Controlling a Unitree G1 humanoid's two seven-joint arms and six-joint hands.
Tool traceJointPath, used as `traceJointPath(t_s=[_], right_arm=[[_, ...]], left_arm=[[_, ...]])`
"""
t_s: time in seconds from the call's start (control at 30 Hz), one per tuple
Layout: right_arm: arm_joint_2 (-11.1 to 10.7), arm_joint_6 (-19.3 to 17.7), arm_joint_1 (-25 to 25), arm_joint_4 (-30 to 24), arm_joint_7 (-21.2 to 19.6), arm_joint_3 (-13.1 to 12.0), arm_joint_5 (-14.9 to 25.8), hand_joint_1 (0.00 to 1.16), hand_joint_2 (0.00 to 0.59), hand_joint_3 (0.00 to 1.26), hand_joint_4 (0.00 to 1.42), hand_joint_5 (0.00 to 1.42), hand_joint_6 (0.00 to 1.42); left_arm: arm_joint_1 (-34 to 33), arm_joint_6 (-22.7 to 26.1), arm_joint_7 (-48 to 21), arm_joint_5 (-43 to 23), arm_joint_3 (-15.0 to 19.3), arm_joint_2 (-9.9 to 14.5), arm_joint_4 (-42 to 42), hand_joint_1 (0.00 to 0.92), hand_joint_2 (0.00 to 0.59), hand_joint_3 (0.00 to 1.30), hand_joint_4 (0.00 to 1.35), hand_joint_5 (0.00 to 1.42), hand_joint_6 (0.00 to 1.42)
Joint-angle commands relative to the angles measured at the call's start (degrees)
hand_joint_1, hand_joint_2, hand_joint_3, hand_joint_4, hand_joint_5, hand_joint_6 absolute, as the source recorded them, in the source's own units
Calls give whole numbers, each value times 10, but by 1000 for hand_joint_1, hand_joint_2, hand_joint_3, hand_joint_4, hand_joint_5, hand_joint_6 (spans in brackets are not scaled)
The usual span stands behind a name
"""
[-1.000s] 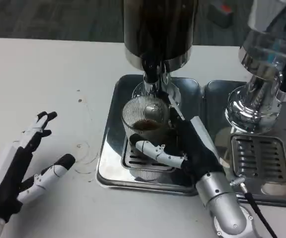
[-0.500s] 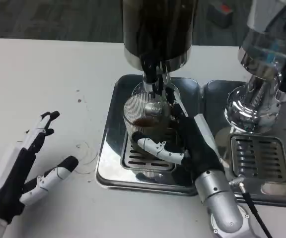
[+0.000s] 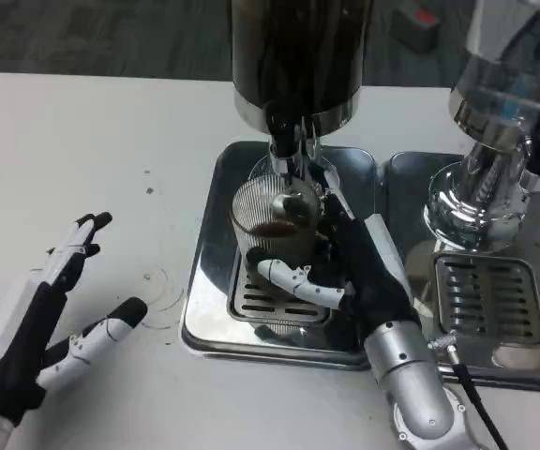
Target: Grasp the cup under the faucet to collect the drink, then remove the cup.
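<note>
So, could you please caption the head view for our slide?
Right hand holds ribbed cup under faucet; left hand waits.

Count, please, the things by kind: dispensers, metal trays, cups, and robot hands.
Drink dispensers: 2, a dark cylindrical one and a clear chrome-based one
Shiny metal drip trays: 2, left, right
Ribbed clear glass cups: 1
Robot hands: 2, left hand, right hand
Total: 7

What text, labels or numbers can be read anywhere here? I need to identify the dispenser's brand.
None can be read: the dark dispenser, the ribbed cup held by the right hand, the steel tray and the second dispenser show no legible writing.
</note>
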Motion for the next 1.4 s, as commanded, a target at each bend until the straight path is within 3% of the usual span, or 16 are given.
traceJointPath(t_s=[0.03,0.57,1.2,1.4], right_arm=[[18,3,3,17,-15,3,2,935,242,101,308,361,476],[20,-4,3,13,-59,8,-5,1008,250,312,483,574,681],[23,-18,15,-18,-86,5,-2,994,249,347,516,627,785],[15,-25,20,-34,-116,19,-39,1005,250,348,516,651,817]], left_arm=[[5,2,5,5,2,8,-5,0,142,67,0,154,42],[7,9,10,13,3,9,-14,0,144,75,0,158,42],[-3,5,3,14,-1,9,-8,0,139,78,0,159,30],[-10,4,0,14,-3,9,-3,0,135,78,0,159,28]])
